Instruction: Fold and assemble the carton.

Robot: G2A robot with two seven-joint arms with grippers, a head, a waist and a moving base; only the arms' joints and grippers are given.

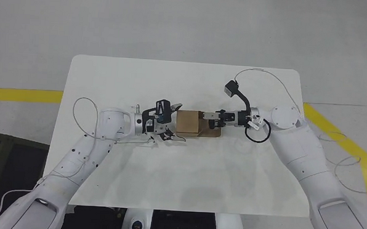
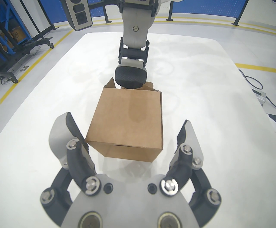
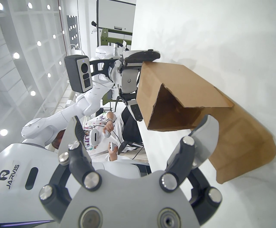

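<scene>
Cardboard sits between two robot grippers at the middle of a white table (image 1: 105,80). On the left, the left gripper (image 1: 169,122) is held low over the tabletop with its fingers spread wide and nothing in its grasp. They straddle the near end of the carton (image 1: 188,123). In the left wrist view, one pad (image 2: 75,129) touches a lower corner of the box, while the other pad (image 2: 183,136) stands just clear of the opposite side.

The carton is a plain brown box lying on its side at the table's centre. Its right-hand end is open, and one flap (image 3: 241,140) lies flat on the table.

On the right, the right gripper (image 1: 215,118) faces that open end, also spread wide and holding nothing. One finger (image 3: 204,129) is held clear of the flat flap beside the opening, and the other finger (image 3: 73,133) is lifted away from the tabletop.
</scene>
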